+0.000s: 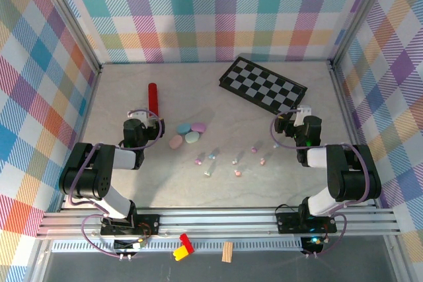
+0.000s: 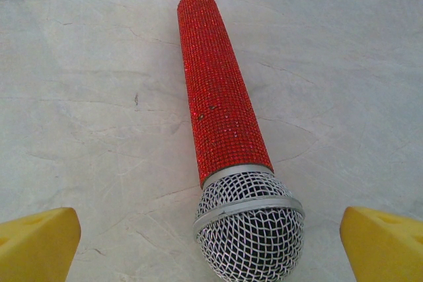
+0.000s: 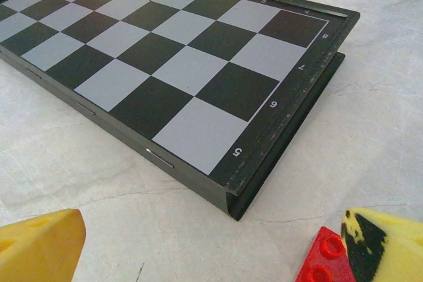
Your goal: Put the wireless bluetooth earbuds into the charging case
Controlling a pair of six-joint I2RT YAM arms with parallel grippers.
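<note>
loosely scattered, the earbuds [image 1: 235, 160] lie (untouched) beside pastel cases [image 1: 191, 137].

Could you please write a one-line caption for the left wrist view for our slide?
Open left pincer framing a red glitter microphone, mesh head nearest, on a pale table.

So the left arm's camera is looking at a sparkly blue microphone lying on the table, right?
Nearly. The microphone is red, not blue. The left wrist view shows its sparkly red handle and silver mesh head lying on the table.
</note>
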